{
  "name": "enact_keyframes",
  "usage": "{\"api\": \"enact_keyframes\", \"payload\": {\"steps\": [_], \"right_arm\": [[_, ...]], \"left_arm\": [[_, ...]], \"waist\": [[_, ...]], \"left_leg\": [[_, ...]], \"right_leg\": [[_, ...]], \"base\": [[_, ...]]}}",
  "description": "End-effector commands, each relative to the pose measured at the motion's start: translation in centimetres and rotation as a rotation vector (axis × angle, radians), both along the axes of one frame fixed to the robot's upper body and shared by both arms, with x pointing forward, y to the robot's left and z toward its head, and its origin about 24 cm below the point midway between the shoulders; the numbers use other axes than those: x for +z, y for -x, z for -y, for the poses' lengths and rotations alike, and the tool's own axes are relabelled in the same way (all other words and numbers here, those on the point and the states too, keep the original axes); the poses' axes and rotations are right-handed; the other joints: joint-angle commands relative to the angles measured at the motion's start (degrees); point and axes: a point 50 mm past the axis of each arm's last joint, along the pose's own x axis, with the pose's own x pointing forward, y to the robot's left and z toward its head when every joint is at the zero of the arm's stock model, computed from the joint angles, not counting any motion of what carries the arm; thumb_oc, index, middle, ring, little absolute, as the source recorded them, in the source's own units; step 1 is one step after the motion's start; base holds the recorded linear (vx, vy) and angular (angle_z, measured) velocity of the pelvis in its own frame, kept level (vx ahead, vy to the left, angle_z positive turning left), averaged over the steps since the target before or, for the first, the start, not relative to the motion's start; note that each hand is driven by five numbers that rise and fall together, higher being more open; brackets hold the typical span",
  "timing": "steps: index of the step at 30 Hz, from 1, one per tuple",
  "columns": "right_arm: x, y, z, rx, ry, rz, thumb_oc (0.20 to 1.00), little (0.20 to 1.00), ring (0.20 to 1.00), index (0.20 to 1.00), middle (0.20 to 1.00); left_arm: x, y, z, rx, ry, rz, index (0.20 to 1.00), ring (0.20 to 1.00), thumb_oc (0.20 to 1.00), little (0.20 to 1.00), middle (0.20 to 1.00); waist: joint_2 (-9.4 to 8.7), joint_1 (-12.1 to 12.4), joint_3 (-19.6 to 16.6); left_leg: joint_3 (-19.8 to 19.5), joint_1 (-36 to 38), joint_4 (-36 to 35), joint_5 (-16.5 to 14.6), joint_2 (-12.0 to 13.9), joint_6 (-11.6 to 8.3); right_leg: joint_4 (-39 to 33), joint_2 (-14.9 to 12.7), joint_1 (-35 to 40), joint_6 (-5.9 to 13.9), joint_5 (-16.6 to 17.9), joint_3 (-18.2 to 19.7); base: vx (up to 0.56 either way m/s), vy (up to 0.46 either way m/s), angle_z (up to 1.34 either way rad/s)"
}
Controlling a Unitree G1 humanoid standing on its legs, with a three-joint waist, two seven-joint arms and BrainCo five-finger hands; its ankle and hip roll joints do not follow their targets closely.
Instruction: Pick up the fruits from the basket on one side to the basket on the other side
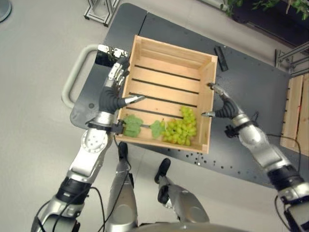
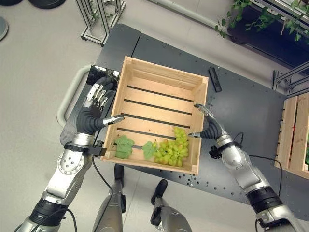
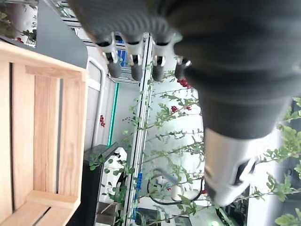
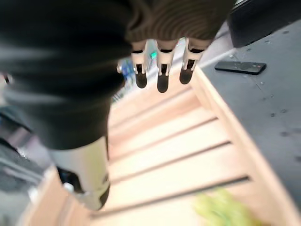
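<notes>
A wooden crate (image 1: 169,58) stands on the dark table (image 1: 251,82). In its near corner lies a bunch of green grapes (image 1: 180,128) with two green leaves (image 1: 132,125) beside it. My left hand (image 1: 113,94) is at the crate's left wall, fingers straight along the outside and thumb reaching over the rim. My right hand (image 1: 226,107) is at the crate's right wall, fingers spread and their tips reaching over the rim. Neither hand holds fruit. A second wooden crate (image 1: 297,113) stands at the far right.
A slim black remote (image 1: 220,58) lies on the table to the right of the crate. A grey handle (image 1: 72,77) sticks out at the table's left end. Metal frames (image 2: 99,19) and potted plants (image 2: 260,14) stand beyond the table.
</notes>
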Motion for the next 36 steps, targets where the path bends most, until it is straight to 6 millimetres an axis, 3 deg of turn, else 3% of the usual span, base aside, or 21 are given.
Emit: {"api": "enact_keyframes", "payload": {"steps": [1, 3, 7, 8, 12, 23, 27, 31, 35, 36], "right_arm": [[0.3, -0.1, -0.1, 0.014, 0.021, 0.009, 1.0, 1.0, 1.0, 1.0, 1.0], [-1.4, 0.1, 0.6, -0.008, 0.087, -0.066, 1.0, 1.0, 1.0, 1.0, 1.0], [-2.2, 0.5, 0.8, 0.042, 0.233, -0.136, 1.0, 1.0, 1.0, 1.0, 1.0], [-2.2, 0.5, 0.8, 0.043, 0.234, -0.135, 1.0, 1.0, 1.0, 1.0, 1.0], [-1.3, 0.0, 0.0, 0.157, 0.501, -0.127, 1.0, 1.0, 1.0, 1.0, 1.0], [-1.7, -0.5, -2.7, 0.346, 0.816, -0.138, 1.0, 1.0, 1.0, 1.0, 1.0], [-1.1, -0.7, -4.4, 0.427, 0.878, -0.099, 1.0, 1.0, 1.0, 1.0, 1.0], [-0.4, -0.9, -4.8, 0.419, 0.872, -0.068, 1.0, 1.0, 1.0, 1.0, 1.0], [-0.5, -0.5, -3.5, 0.317, 0.744, -0.061, 1.0, 1.0, 1.0, 1.0, 1.0], [-0.4, -0.2, -2.4, 0.239, 0.63, -0.049, 1.0, 1.0, 1.0, 1.0, 1.0]], "left_arm": [[3.0, 1.0, 0.2, -0.019, -0.012, 0.179, 1.0, 1.0, 1.0, 1.0, 1.0], [3.2, 0.8, 0.3, -0.012, -0.026, 0.185, 1.0, 1.0, 1.0, 1.0, 1.0], [3.2, 0.8, 0.6, -0.024, -0.035, 0.191, 1.0, 1.0, 1.0, 1.0, 1.0], [3.3, 0.8, 0.6, -0.023, -0.034, 0.192, 1.0, 1.0, 1.0, 1.0, 1.0], [3.4, 0.8, 1.4, -0.057, -0.051, 0.201, 1.0, 1.0, 1.0, 1.0, 1.0], [3.8, 0.7, 2.7, -0.093, -0.057, 0.22, 1.0, 1.0, 1.0, 1.0, 1.0], [3.9, 0.7, 3.1, -0.104, -0.056, 0.222, 1.0, 1.0, 1.0, 1.0, 1.0], [4.0, 0.6, 3.1, -0.094, -0.061, 0.226, 1.0, 1.0, 1.0, 1.0, 1.0], [3.8, 0.6, 2.7, -0.069, -0.061, 0.213, 1.0, 1.0, 1.0, 1.0, 1.0], [3.7, 0.6, 2.1, -0.047, -0.057, 0.206, 1.0, 1.0, 1.0, 1.0, 1.0]], "waist": [[-1.46, 0.17, -0.58], [-1.56, 0.2, -0.46], [-1.66, 0.39, -0.4], [-1.64, 0.33, -0.39], [-1.35, 0.78, 0.41], [-0.91, 1.36, 1.31], [-1.09, 1.54, 1.57], [-1.36, 1.35, 1.66], [-1.59, 0.83, 0.69], [-1.58, 0.15, -0.2]], "left_leg": [[0.0, 0.06, 5.91, -4.35, 3.69, -3.58], [-0.17, 0.24, 5.93, -4.48, 3.58, -3.39], [-0.49, 0.15, 6.22, -4.66, 3.43, -3.26], [-0.51, 0.14, 6.23, -4.66, 3.43, -3.26], [-0.59, 0.01, 5.9, -4.39, 3.1, -3.26], [-0.93, -0.59, 5.74, -4.14, 2.77, -3.24], [-1.01, -0.97, 5.93, -4.17, 2.83, -3.2], [-1.12, -1.33, 6.13, -4.21, 2.83, -3.14], [-0.98, -0.66, 5.84, -4.47, 2.63, -2.92], [-0.85, -0.11, 5.79, -4.69, 2.46, -2.68]], "right_leg": [[4.8, -4.08, -1.14, 4.01, -2.64, -1.98], [4.92, -4.25, -0.88, 4.08, -2.75, -2.15], [5.07, -4.46, -0.65, 4.17, -2.77, -2.51], [5.07, -4.46, -0.64, 4.18, -2.77, -2.53], [4.9, -4.62, -0.99, 4.45, -2.32, -2.57], [4.66, -4.79, -1.2, 4.91, -1.96, -2.88], [4.52, -4.84, -1.46, 5.05, -1.78, -2.94], [4.45, -4.96, -1.57, 5.17, -1.69, -2.97], [4.24, -5.08, -1.0, 5.26, -1.72, -3.1], [4.28, -5.21, -0.47, 5.21, -1.88, -3.07]], "base": [[0.0, 0.007, 0.04], [0.0, 0.028, 0.05], [-0.01, 0.013, 0.03], [0.0, 0.0, 0.0], [-0.03, 0.019, -0.01], [0.0, 0.0, 0.0], [0.0, 0.003, 0.02], [0.0, 0.003, 0.01], [0.02, 0.023, 0.02], [0.0, 0.0, 0.0]]}}
